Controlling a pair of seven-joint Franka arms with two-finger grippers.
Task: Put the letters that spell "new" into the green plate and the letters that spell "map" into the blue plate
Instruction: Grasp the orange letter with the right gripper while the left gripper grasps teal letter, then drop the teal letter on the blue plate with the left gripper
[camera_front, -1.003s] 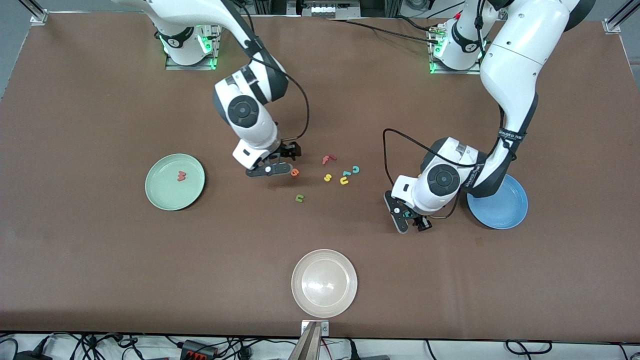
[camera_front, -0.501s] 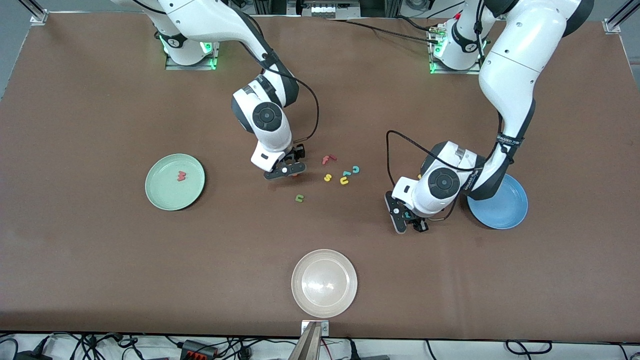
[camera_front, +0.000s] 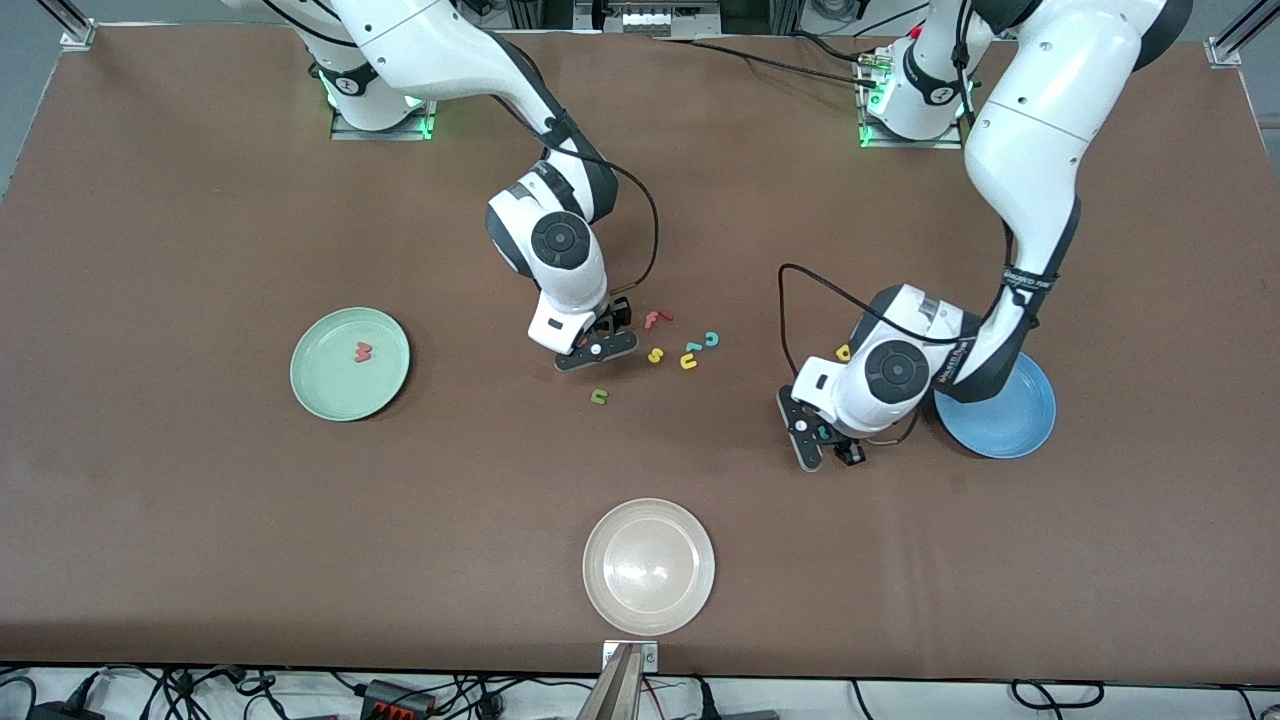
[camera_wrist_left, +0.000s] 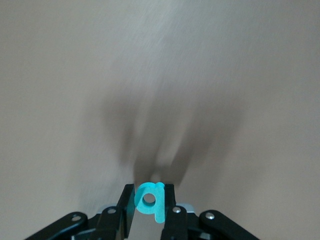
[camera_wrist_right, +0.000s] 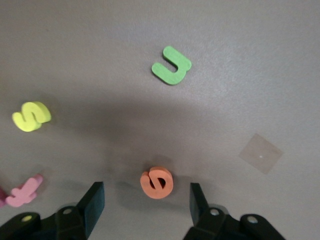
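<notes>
One red-pink "w" (camera_front: 363, 351) lies in the green plate (camera_front: 320, 395).

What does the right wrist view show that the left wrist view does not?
Only the right wrist view: the orange "e" on the table between the open fingers of the right pincer, plus the green "n", the yellow "s" and the red "f". Only the left wrist view: the left pincer shut on the teal "a". Both show bare brown table.
</notes>
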